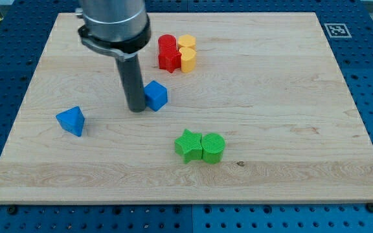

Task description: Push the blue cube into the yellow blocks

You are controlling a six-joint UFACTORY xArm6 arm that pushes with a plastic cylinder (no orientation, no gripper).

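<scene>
The blue cube [156, 95] sits on the wooden board a little left of centre. My tip [136, 110] rests on the board right against the cube's left side. Two yellow blocks [187, 53] stand close together near the view's top centre, up and to the right of the cube. They touch two red blocks [168, 53] on their left.
A blue triangular block [70, 120] lies at the view's left. A green star block [188, 145] and a green cylinder [213, 147] sit side by side at the lower centre. The board's edge [173, 200] runs along the view's bottom.
</scene>
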